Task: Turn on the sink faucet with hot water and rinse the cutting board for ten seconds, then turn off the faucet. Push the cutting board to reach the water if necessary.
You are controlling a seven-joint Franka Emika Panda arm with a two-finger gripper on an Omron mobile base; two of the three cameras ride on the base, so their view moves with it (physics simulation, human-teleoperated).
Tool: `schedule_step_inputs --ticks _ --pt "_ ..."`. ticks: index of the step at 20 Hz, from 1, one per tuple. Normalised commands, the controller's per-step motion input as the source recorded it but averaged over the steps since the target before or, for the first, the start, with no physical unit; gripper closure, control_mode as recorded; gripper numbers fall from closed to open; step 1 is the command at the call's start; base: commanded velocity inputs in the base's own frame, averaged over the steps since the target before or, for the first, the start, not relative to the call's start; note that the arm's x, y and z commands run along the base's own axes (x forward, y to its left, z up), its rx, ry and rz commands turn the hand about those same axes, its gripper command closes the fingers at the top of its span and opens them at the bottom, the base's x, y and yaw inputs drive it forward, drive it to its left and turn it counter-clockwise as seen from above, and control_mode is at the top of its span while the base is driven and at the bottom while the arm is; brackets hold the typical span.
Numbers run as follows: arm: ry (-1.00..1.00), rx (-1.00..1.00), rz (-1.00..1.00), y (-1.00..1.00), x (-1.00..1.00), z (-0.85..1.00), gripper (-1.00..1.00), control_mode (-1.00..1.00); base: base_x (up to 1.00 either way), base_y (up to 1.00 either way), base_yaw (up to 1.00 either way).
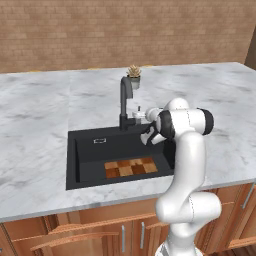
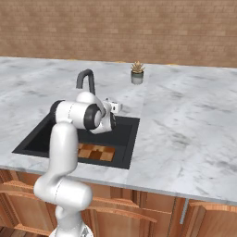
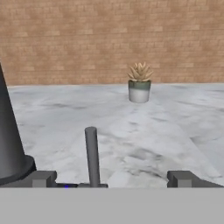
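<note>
Three views split the scene between them. From the left base view, the sink faucet stands tall and dark at the back edge of the sink, its gooseneck curving forward, and the cutting board lies flat on the basin floor toward the front, its checkered squares fully exposed; the arm's wrist blocks the spot just right of the faucet base, where the claw reaches in. The right base view shows the faucet from the other side, with the board partly hidden behind the white forearm, and the claw pokes out beside the faucet over the marble tabletop at the sink's back rim. Neither base view makes the lever plain. The hand view does: the thin grey lever handle rises upright between the two dark fingertips, which stand wide apart with nothing clamped, the lever nearer the left one; whether either touches it I cannot tell. The faucet's dark column fills that view's left edge, and a small potted plant sits farther back on the tabletop before a brick wall.
</note>
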Motion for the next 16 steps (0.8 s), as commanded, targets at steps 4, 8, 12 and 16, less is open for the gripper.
schedule_step_inputs --ticks 4,8,12,16 --pt "0.0 0.0 0.0 0.1 0.14 -0.1 -1.0 -1.0 0.0 0.0 0.0" --pt "0.0 0.0 0.0 0.04 0.18 -0.04 -1.0 -1.0 0.0 0.0 0.0" --pt "0.0 0.0 0.0 0.0 0.22 -0.02 -1.0 -1.0 0.0 0.0 0.0" --pt "0.0 0.0 0.0 0.0 0.21 -0.03 -1.0 -1.0 0.0 0.0 0.0"
